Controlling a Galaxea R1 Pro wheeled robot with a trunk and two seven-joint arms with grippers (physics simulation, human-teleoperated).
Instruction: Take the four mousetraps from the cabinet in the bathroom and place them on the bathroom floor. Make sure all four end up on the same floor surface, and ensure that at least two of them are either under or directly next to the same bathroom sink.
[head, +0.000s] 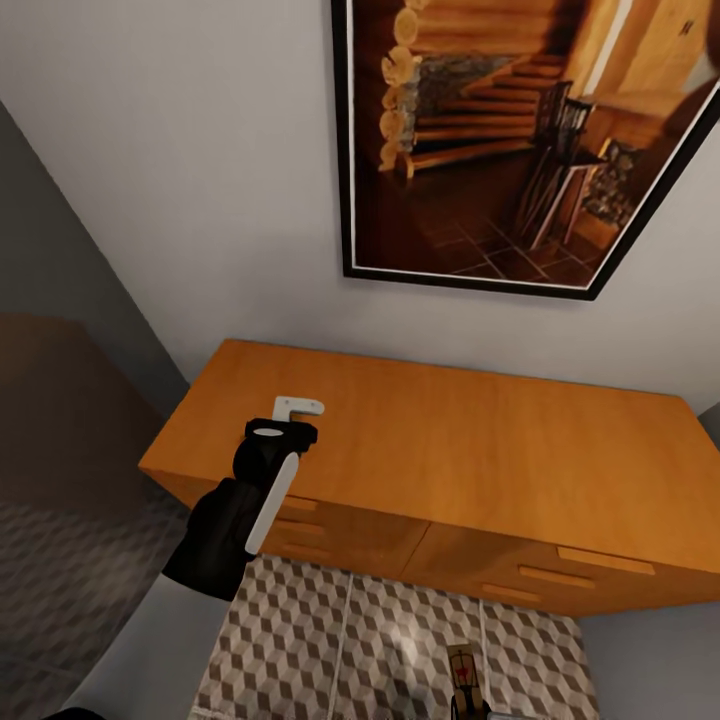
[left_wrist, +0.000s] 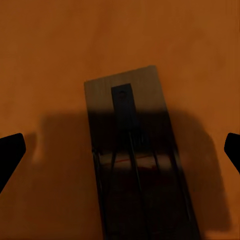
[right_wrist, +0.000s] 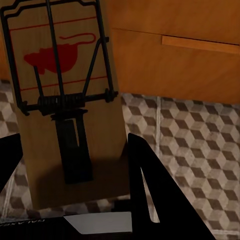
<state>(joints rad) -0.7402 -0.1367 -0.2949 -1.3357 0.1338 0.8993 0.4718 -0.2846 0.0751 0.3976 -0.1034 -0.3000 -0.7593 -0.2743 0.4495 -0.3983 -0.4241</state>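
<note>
The orange-brown cabinet (head: 450, 450) stands against the wall. One mousetrap (left_wrist: 132, 150) lies flat on its top, and my left gripper hides it in the head view. My left gripper (left_wrist: 120, 150) hangs open just above that trap, one fingertip on each side and apart from it. In the head view the left gripper (head: 288, 428) is over the cabinet top's left part. My right gripper (right_wrist: 75, 170) is shut on a second mousetrap (right_wrist: 65, 100), held over the bathroom floor (head: 330, 650) in front of the drawers. That held trap (head: 463, 668) shows low in the head view. The bathroom sink is out of view.
Drawer fronts with wooden bar handles (head: 605, 560) face the patterned tiles. A large framed picture (head: 520, 140) hangs on the white wall above the cabinet. A grey wall (head: 60, 250) closes the left side, with a dim shaded floor area (head: 60, 570) beside the cabinet.
</note>
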